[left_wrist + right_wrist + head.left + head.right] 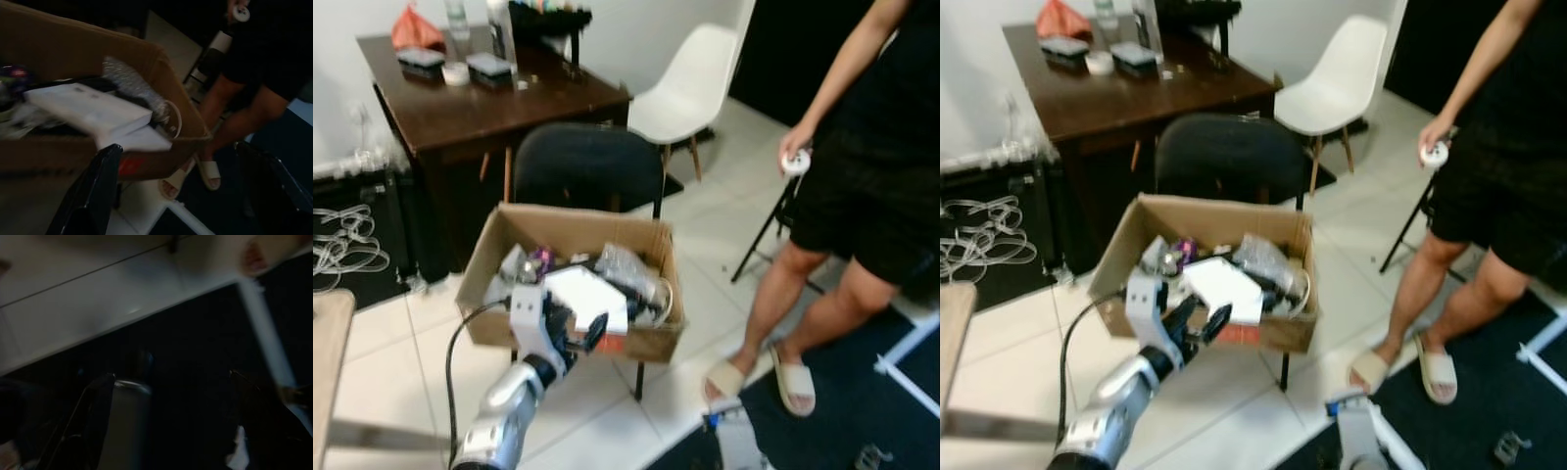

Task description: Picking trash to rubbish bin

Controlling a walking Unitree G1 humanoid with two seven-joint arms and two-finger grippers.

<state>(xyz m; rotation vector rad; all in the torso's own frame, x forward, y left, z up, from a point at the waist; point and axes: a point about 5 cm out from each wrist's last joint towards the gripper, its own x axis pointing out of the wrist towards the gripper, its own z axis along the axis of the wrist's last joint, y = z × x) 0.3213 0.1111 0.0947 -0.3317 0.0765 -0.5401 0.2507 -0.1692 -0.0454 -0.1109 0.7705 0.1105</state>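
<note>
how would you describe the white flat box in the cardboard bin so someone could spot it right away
Find the open cardboard box sitting on the black chair in front of the dark wooden desk. The white flat box lies on top of the trash near its front wall, the largest, plainest white item there.

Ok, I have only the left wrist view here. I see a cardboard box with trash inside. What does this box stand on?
Observer: The cardboard box sits on the seat of a black chair.
Operator: What is behind the chair?
Observer: A dark wooden desk against the wall.
Operator: And the other arm?
Observer: The right gripper hangs low and open over a dark mat, near the person's feet.
</note>
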